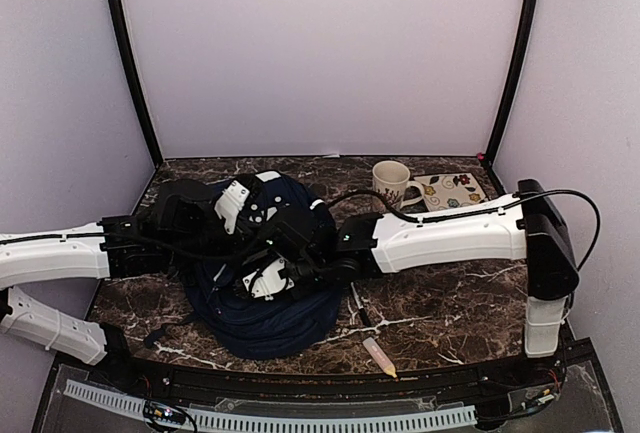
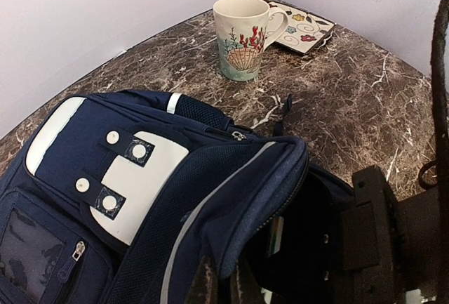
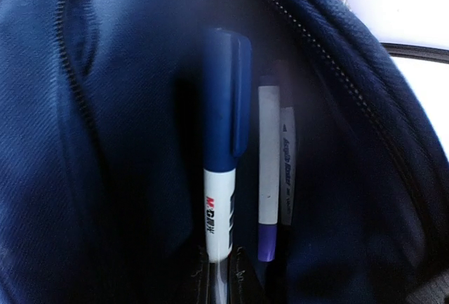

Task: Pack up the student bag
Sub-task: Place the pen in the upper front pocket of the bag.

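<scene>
In the bag, centre frame, I see a pen beside the marker my right pincer clamps. My left pincer pinches its gaping navy rim.

One student bag, one mug, one plate, three pens, one tube

A dark brown marble-patterned table sits enclosed by plain pale lilac walls with black corner posts.
</scene>
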Controlling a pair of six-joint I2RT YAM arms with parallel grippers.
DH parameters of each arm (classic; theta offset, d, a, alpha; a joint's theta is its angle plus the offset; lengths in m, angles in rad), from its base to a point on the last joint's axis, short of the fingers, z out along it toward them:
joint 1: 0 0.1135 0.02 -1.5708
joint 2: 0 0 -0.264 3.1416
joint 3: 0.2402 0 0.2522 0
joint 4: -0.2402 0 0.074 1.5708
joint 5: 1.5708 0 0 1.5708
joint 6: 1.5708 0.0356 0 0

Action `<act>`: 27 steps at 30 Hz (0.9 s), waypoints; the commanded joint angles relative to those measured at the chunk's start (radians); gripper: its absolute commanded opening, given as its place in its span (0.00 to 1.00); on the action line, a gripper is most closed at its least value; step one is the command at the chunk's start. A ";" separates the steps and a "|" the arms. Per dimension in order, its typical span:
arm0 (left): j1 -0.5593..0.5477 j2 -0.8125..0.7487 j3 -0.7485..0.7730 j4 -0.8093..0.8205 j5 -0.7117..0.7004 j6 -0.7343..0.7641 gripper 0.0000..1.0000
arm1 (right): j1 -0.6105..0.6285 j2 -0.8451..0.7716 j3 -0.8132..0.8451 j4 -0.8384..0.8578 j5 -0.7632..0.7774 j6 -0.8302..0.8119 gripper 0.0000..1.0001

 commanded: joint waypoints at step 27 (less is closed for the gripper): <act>0.009 -0.055 0.051 0.043 -0.043 0.009 0.00 | 0.074 -0.185 0.007 -0.290 -0.437 0.297 0.35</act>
